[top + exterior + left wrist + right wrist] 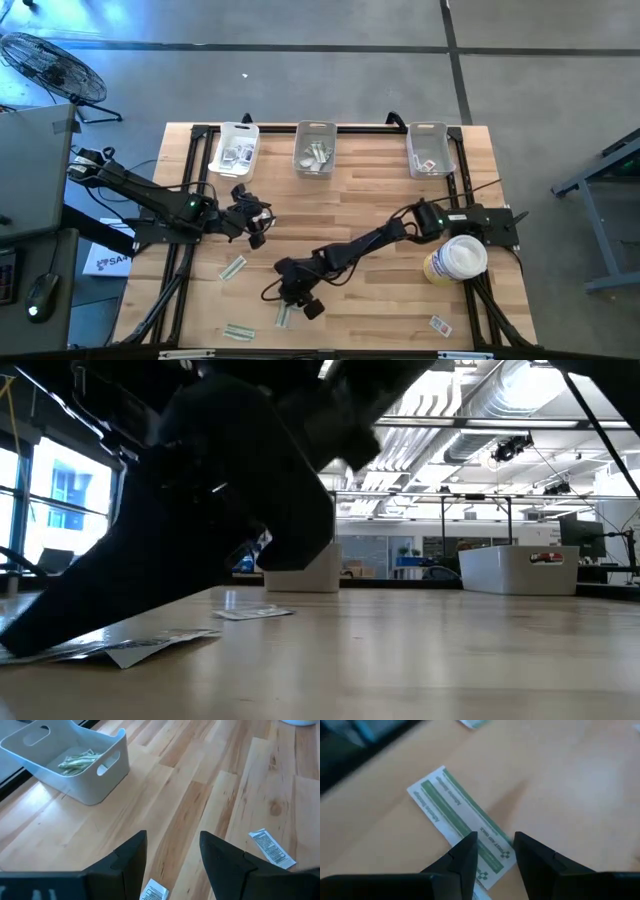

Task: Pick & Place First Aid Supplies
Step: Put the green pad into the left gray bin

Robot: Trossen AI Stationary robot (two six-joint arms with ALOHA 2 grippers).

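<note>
Under the right gripper (492, 857), jaws parted, a green strip (462, 820) flat, lengthwise between them.

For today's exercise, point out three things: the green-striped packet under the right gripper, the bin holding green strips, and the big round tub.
Green-striped packet (451, 811): right wrist view, on its printed middle.
Bin with green strips (102, 787): left wrist view, on its outer side wall.
Round tub (458, 258): high view, on its white lid.

Wooden table (370, 200): three bins (314, 148), tub (456, 260), scattered packets (232, 268).
</note>
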